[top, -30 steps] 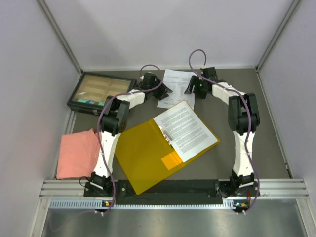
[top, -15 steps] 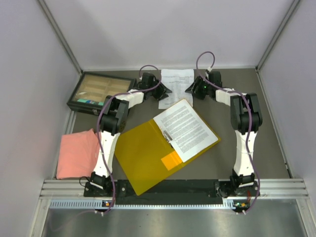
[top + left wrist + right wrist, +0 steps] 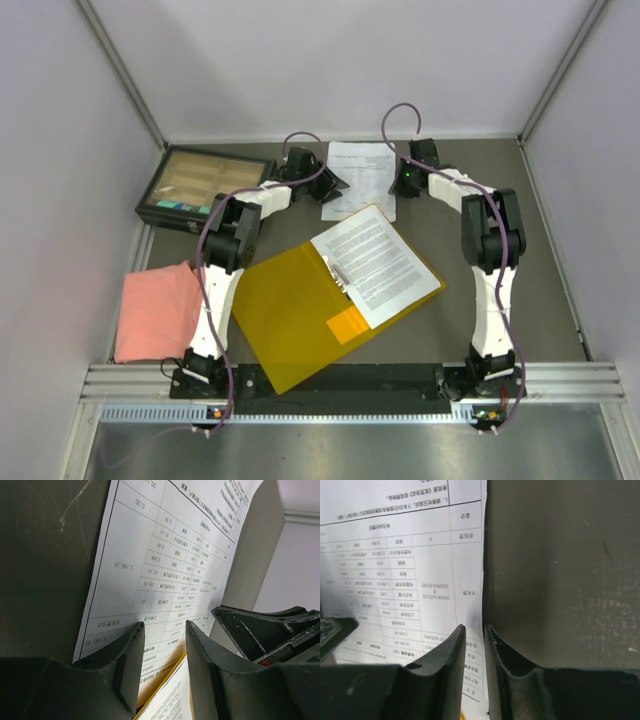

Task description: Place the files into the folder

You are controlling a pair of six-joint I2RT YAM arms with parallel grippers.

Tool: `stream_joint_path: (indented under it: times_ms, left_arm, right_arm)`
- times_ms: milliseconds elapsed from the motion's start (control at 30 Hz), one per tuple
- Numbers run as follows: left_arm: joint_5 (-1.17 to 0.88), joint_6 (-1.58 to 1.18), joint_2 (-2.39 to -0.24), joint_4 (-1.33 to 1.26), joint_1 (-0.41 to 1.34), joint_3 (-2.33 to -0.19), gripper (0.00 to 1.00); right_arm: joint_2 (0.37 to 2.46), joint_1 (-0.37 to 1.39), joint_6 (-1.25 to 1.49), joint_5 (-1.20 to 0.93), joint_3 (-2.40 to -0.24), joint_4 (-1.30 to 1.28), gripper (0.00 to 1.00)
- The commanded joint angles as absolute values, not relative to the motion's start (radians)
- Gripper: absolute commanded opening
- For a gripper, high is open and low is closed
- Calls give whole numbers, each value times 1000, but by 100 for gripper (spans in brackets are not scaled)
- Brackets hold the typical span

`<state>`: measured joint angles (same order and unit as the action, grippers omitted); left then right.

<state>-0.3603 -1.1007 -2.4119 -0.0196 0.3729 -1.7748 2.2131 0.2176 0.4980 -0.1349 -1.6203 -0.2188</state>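
Note:
The yellow folder point(image 3: 290, 310) lies open mid-table, and one printed sheet point(image 3: 375, 262) rests on its right half. Another of the files, a loose sheet point(image 3: 362, 175), lies flat behind it. My left gripper point(image 3: 336, 186) is at this sheet's left side. In its wrist view the gripper point(image 3: 164, 625) is open over the loose sheet point(image 3: 165, 555), with the folder's yellow edge point(image 3: 165, 687) below. My right gripper point(image 3: 397, 180) is at the sheet's right edge. There the gripper point(image 3: 475, 627) shows a narrow gap astride the paper's edge point(image 3: 470, 595): one finger on the sheet, one on the table.
A black compartment box point(image 3: 205, 185) stands at the back left. A pink cloth point(image 3: 155, 312) lies at the near left. Grey walls close in the table on three sides. The right gripper's black frame point(image 3: 265, 630) shows close by in the left wrist view.
The right gripper's jaws have narrowed from wide to a thin gap at the loose sheet's right edge. That sheet has turned slightly straighter. The left gripper has stayed put.

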Motion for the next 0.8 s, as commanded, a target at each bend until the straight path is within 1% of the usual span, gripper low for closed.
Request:
stream_joint_path:
  times_ms: [0, 67, 100, 333, 467, 500, 600, 667, 767]
  left_arm:
    - [-360, -1074, -2444, 48, 377, -1782, 44]
    - [-365, -1069, -2442, 51, 377, -1787, 44]
    - [-367, -1066, -2441, 52, 377, -1787, 44]
    - [-377, -1066, -2437, 51, 380, -1787, 45]
    - [-390, -1063, -2444, 52, 387, -1793, 45]
    - [-396, -1060, -2445, 54, 385, -1799, 45]
    - [-414, -1036, -2450, 83, 387, -1831, 47]
    - [-431, -1008, -2447, 104, 385, -1870, 51]
    - [-446, -959, -2433, 169, 387, -1939, 59]
  right_arm:
    - [2247, 276, 403, 112, -1696, -403, 15]
    - [2259, 287, 394, 132, -1726, -431, 11]
    - [2267, 287, 381, 108, -1727, -422, 10]
    - [2298, 295, 399, 14, -1746, -400, 10]
    - [2299, 301, 416, 83, -1749, -422, 4]
    - [2298, 301, 420, 113, -1750, -428, 0]
    - [2278, 301, 422, 172, -1752, -436, 0]
    - [2263, 298, 411, 192, -1778, -446, 0]
    - [2231, 295, 373, 280, -1789, -466, 0]
